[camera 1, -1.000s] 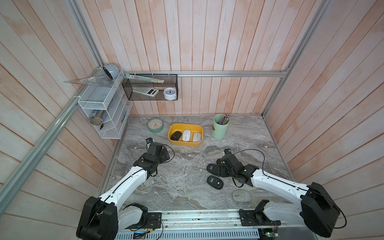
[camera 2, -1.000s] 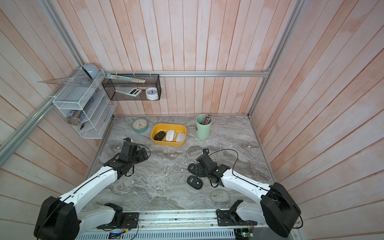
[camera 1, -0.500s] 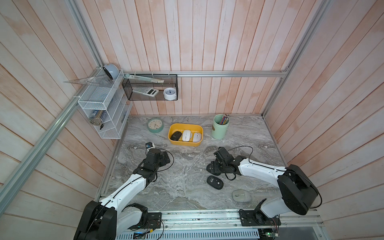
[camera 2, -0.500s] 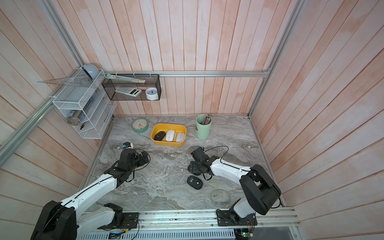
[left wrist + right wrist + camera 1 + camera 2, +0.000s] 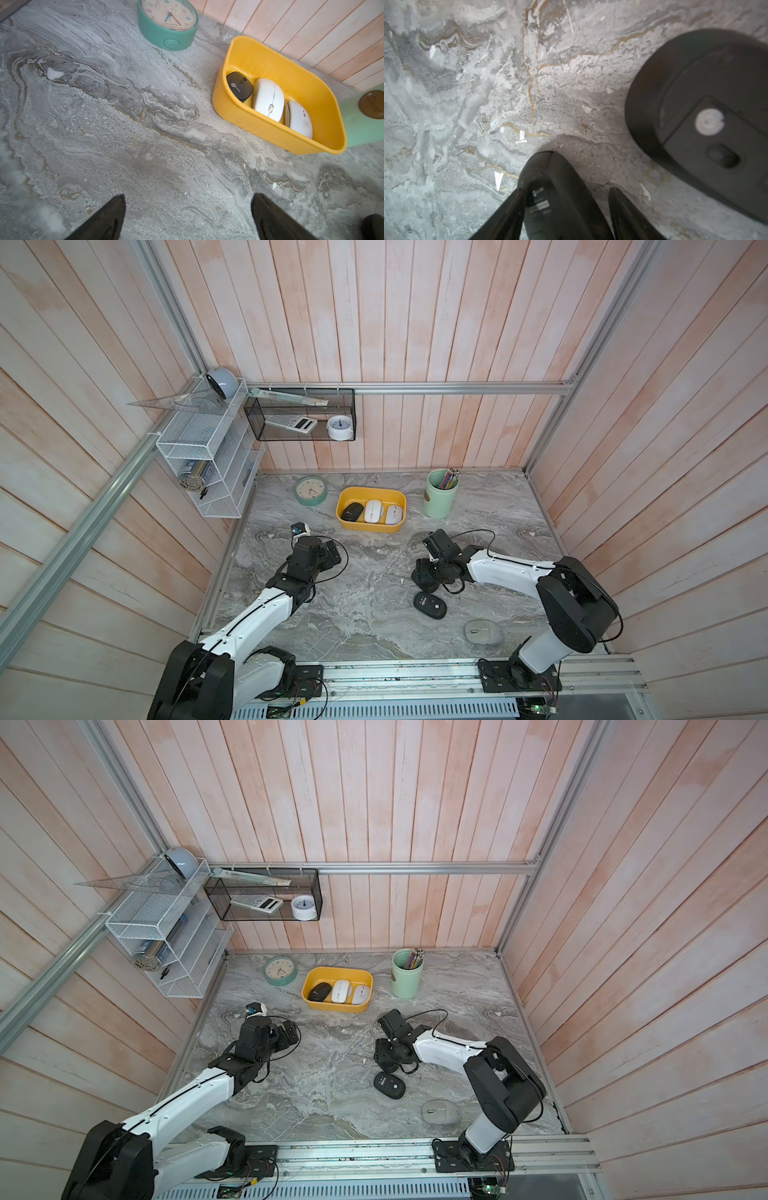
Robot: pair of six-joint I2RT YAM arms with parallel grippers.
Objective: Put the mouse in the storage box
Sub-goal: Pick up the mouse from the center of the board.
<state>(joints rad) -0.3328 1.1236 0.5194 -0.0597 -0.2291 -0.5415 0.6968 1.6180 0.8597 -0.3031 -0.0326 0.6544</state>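
Note:
The yellow storage box (image 5: 371, 526) (image 5: 336, 1007) (image 5: 270, 133) stands near the back wall and holds one black and two white mice. My right gripper (image 5: 424, 576) (image 5: 564, 188) is low on the table, its jaws astride a black mouse (image 5: 556, 197) that lies label side up. One finger lies against the mouse. A sliver of table shows between it and the other fingertip. From above this mouse is mostly hidden under the gripper. My left gripper (image 5: 332, 553) (image 5: 187, 197) hangs wide open over bare table, short of the box.
A second black mouse (image 5: 430, 605) (image 5: 706, 104) lies just in front of the right gripper's hand. A grey mouse (image 5: 483, 632) sits near the front edge. A mint pen cup (image 5: 440, 493) and a teal clock (image 5: 311, 490) flank the box.
The right gripper has settled over the black mouse and its jaws have narrowed around it. The left arm has held its place, its gripper staying wide open.

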